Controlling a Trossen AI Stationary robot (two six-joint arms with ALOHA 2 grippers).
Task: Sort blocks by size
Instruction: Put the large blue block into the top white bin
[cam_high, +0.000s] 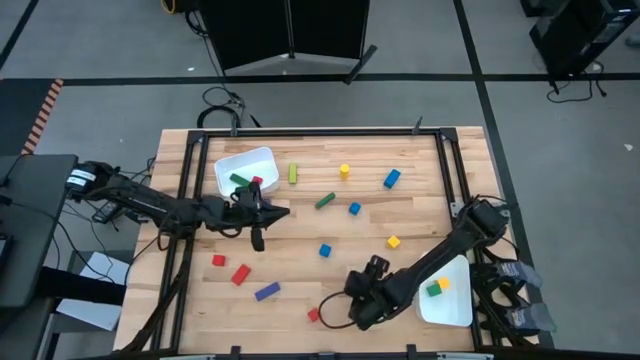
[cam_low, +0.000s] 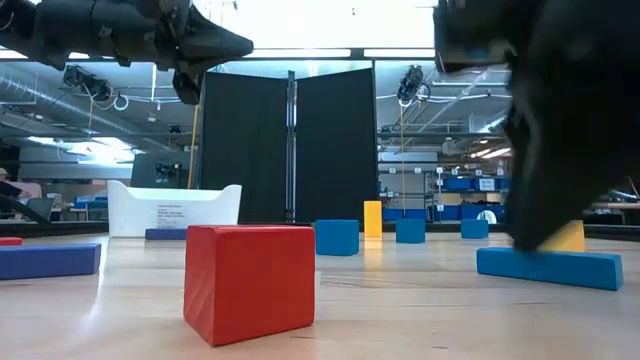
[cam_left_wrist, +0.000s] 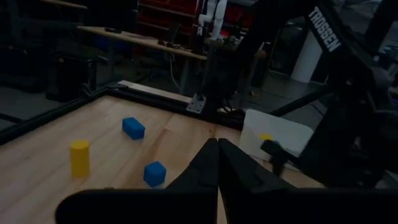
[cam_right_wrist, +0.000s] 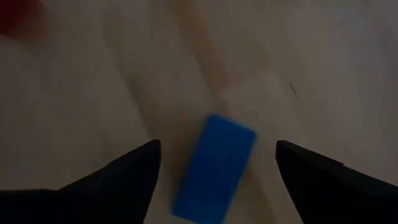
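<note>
Right claw (cam_right_wrist: 214, 163): spread wide over a blue bar (cam_right_wrist: 214, 167) lying on the worktop (cam_right_wrist: 93, 93), fingers apart on either side, bar not touched, near the front edge.
Left claw (cam_high: 262, 213): clenched shut, grasping nothing, raised just beside the left white tray (cam_high: 226, 165).
Blocks: scattered across the worktop; green and red ones in the left tray; green and yellow ones in the right tray (cam_high: 455, 310).

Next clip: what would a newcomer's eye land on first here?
Coloured blocks lie scattered over the wooden table. The right gripper, at the near edge, hangs with jaws wide either side of a blue bar. The left gripper, jaws shut, sits beside the far-left white tray holding green and red blocks.
</note>
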